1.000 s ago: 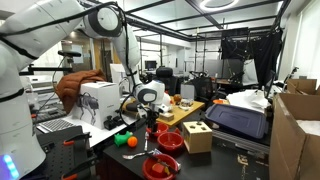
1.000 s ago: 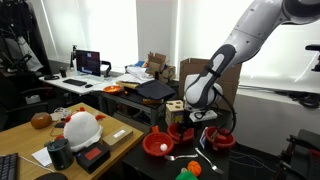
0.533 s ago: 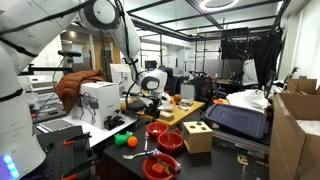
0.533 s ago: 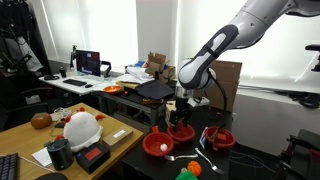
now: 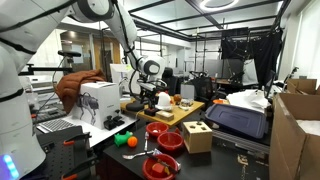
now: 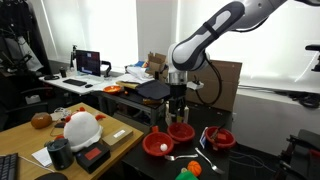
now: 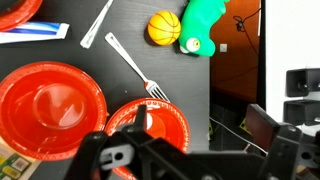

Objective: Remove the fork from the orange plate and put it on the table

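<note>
Fork [image 7: 130, 64] lies flat on the table [image 7: 190, 80], tines right at the orange plate [image 7: 175, 118] rim, so prob. off it. Gripper [image 6: 177, 103] hangs high above, jaws spread w/ nothing between; looks like clearance after release.

Three red-orange dishes stand on the bench [image 7: 188, 78]: in the wrist view a large dish [image 7: 50, 105], a smaller dish [image 7: 168, 118] and a third dish cut off at the corner [image 7: 14, 10]. The same count of three holds in both exterior views. There are two metal utensils, one orange ball [image 7: 165, 28] and one green toy [image 7: 203, 25]. One flat blue-and-white piece [image 7: 30, 33] lies there too. An exterior view adds one wooden cube [image 5: 197, 137].
</note>
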Controlling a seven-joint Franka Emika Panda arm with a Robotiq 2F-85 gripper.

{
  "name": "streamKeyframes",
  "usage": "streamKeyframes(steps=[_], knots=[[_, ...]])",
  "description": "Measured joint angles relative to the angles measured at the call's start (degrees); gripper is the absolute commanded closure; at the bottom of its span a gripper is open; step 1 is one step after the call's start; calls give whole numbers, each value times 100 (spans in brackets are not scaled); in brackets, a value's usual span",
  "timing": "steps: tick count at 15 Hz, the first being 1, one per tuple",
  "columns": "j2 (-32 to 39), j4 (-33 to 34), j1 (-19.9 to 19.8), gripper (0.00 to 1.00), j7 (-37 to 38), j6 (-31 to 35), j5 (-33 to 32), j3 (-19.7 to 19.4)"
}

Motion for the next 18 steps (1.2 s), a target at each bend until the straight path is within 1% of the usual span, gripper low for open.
streamKeyframes(steps=[3, 7, 13, 18], knots=[[-451, 33, 264, 0, 173, -224, -340, -114], [-1040, -15, 509, 0, 530, -258, -597, -252], [-1676, -279, 545, 0, 953, -258, -653, -398], [-2226, -615, 533, 0, 1131, -253, -651, -471]])
